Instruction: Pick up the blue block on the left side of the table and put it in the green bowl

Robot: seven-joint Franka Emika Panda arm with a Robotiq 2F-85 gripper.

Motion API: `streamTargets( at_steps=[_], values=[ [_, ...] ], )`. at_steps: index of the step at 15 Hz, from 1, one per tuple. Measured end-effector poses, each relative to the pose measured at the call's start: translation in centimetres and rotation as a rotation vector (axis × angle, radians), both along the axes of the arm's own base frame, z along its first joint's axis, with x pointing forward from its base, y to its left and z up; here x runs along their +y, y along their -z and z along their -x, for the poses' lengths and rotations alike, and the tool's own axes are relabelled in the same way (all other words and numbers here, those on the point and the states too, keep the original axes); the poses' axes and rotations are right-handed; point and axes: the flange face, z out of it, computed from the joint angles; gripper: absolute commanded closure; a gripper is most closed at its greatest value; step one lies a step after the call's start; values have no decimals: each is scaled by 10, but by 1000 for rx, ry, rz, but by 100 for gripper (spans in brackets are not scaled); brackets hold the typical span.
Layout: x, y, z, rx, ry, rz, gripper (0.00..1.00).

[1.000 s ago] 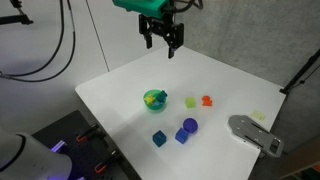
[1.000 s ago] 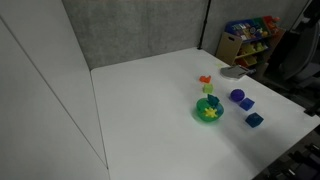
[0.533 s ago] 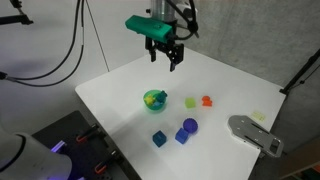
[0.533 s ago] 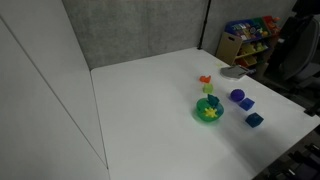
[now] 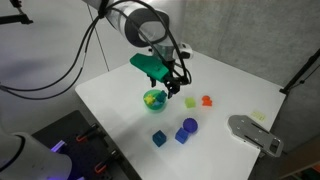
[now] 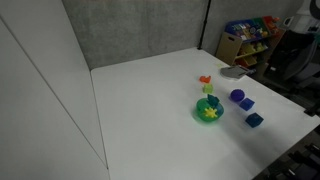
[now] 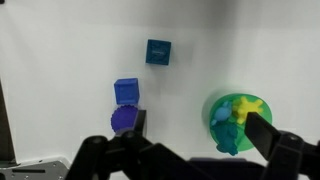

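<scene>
Looking down through the wrist view, I am seeing the gripper [image 7: 175,140] with its two fingers spread wide and nothing between them, so it is released and carrying nothing. In an exterior view the gripper [image 5: 172,91] is hanging in the air over the white desk [image 5: 115,90], close to the green bowl [image 5: 148,104].

The blue block [image 7: 157,52] is lying on the desk, well apart from the green bowl [image 7: 209,112] and untouched by the fingers. In both exterior views the blue block [image 5: 158,139] [image 6: 254,120] is sitting near the desk's front edge, clear of the bowl [image 6: 197,112].

A violet-blue cube [image 7: 126,91] and a violet-blue round piece [image 7: 125,120] are resting just beside each other, between the block and the gripper's other finger in the wrist view. A yellow star piece [image 7: 245,107] is lying inside the bowl with something bluish next to it. An orange piece [image 5: 207,100] and a yellow-green piece [image 5: 190,102] are sitting side by side beyond the bowl. A grey object [image 5: 255,133] is lying at the desk's edge.
</scene>
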Motion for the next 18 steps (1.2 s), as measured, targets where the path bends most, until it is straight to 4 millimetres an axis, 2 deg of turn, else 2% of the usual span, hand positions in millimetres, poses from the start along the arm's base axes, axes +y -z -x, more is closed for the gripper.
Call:
streamTargets(
  at_steps=[4, 8, 10, 15, 18],
  values=[
    [-10, 54, 16, 3, 32, 10, 0],
    [-17, 97, 25, 15, 59, 34, 0],
    [-18, 107, 26, 26, 66, 38, 0],
    [-18, 109, 26, 30, 66, 38, 0],
    [-14, 128, 27, 58, 54, 35, 0]
  ],
)
